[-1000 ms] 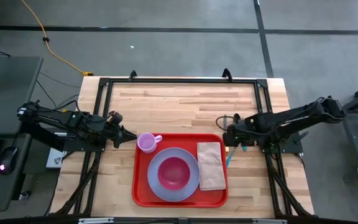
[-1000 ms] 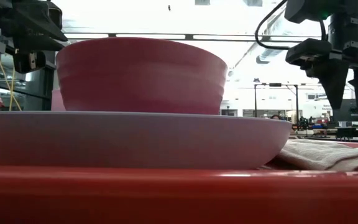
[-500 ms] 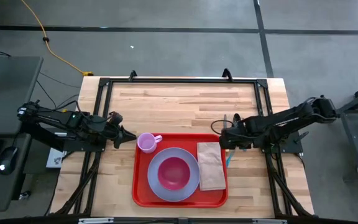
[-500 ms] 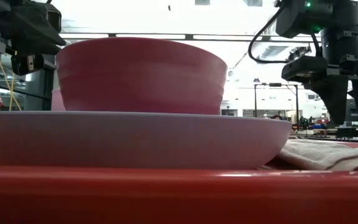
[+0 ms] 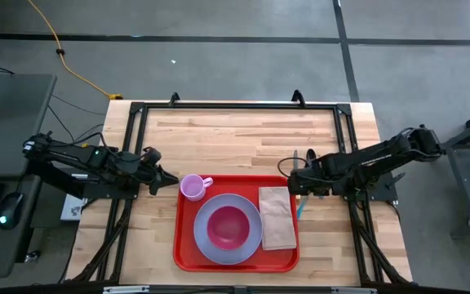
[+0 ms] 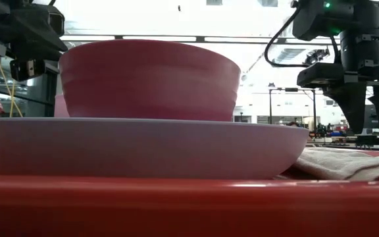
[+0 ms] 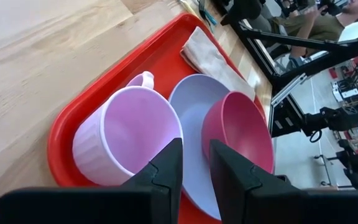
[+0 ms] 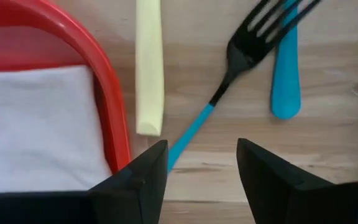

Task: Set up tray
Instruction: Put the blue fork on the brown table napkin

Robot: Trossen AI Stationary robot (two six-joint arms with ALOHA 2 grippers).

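The red tray (image 5: 184, 245) lies at the table's near middle. On it stand a lilac cup (image 5: 192, 187), a lavender plate (image 5: 206, 245) with a pink bowl (image 5: 228, 227) on it, and a tan napkin (image 5: 277, 217). My left gripper (image 5: 170, 180) hovers just left of the cup, its fingers (image 7: 166, 177) a narrow gap apart with nothing between them. My right gripper (image 5: 295, 184) points down, open, over the cutlery beside the tray's right rim. Its fingers (image 8: 138, 177) stand on either side of a fork's blue handle (image 8: 188, 134) without touching it.
On the wood right of the tray lie a black-headed fork (image 8: 244, 53), a pale yellow handle (image 8: 148, 68) and a blue handle (image 8: 284, 74). A black frame (image 5: 235, 106) runs round the table. The far half of the table top (image 5: 235, 135) is bare wood.
My right gripper has sunk toward the table and shifted a little toward the tray's right rim, staying open. The tray and the things on it have not moved.
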